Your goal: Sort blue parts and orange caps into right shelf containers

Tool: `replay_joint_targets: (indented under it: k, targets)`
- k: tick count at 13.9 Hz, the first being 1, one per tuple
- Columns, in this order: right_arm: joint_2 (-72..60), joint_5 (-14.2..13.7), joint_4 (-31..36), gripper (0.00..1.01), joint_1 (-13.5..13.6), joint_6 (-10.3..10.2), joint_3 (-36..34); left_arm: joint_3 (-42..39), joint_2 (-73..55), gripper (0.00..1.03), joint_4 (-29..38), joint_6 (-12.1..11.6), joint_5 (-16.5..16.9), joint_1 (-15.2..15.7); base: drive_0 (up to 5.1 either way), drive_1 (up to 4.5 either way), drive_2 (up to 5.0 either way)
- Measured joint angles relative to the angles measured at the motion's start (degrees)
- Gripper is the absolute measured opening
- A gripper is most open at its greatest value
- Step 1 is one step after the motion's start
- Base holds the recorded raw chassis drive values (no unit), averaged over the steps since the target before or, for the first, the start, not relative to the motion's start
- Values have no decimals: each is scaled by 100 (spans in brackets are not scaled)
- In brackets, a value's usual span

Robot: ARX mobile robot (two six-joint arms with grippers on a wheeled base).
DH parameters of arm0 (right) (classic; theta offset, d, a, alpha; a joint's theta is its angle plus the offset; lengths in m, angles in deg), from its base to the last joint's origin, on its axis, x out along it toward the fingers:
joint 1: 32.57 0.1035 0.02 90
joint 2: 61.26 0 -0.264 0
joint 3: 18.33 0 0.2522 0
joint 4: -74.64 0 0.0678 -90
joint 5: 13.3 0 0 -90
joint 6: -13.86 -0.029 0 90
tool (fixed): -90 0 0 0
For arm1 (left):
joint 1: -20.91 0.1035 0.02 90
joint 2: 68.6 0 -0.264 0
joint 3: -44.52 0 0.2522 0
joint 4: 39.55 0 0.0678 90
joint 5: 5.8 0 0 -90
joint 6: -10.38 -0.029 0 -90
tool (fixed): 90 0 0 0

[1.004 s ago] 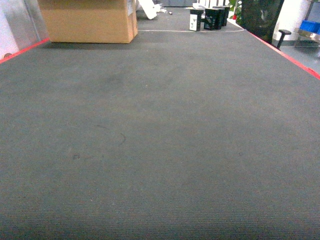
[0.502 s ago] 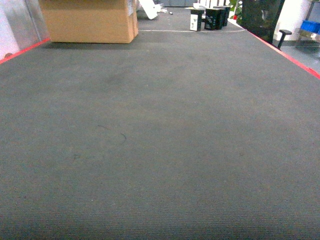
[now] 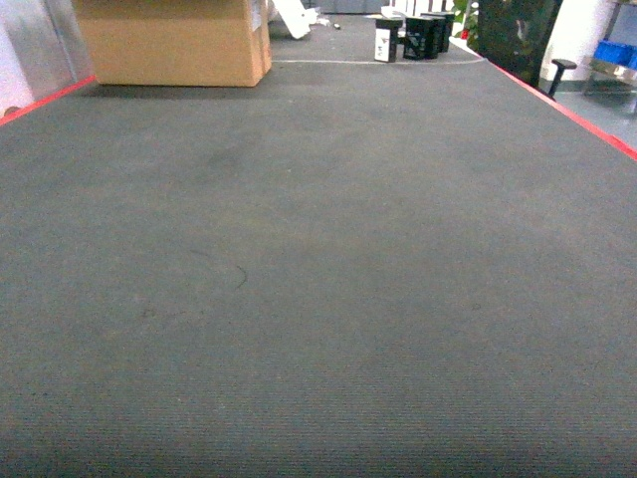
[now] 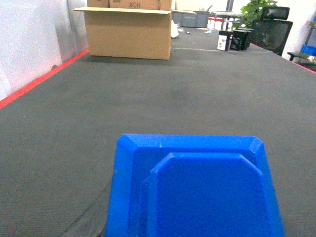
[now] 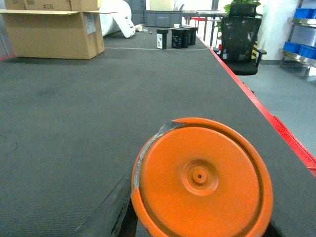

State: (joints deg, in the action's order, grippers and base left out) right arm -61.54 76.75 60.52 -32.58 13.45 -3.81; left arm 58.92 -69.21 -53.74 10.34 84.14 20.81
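A blue part (image 4: pixel 197 187), a moulded piece with bevelled corners, fills the bottom of the left wrist view. My left gripper (image 4: pixel 192 232) is shut on it, its jaws hidden behind the part, with one dark finger (image 4: pixel 91 222) showing at lower left. A round orange cap (image 5: pixel 201 177) fills the bottom of the right wrist view, with my right gripper (image 5: pixel 197 232) shut on it and a dark finger (image 5: pixel 111 212) beside it. Far right stands the steel shelf (image 5: pixel 296 57) with blue containers (image 5: pixel 302 12). Neither gripper shows in the head view.
Dark grey ribbed carpet (image 3: pixel 318 279) stretches ahead, edged by red stripes (image 3: pixel 587 115). At the far left stands a large cardboard box (image 3: pixel 174 40). Small black boxes (image 3: pixel 418 38) sit at the far end, with a black office chair (image 5: pixel 242 44) and a plant beyond.
The head view has drifted slightly: the far boxes and a mark on the carpet sit a little further left than a second ago.
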Motion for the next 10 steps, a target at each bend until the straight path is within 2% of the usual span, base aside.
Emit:
replay_joint_targets:
  k: [10]
  targets:
    - [0, -2, 0, 43, 0, 2, 0, 0, 0, 42, 0, 0, 4, 4, -174, -174, -174]
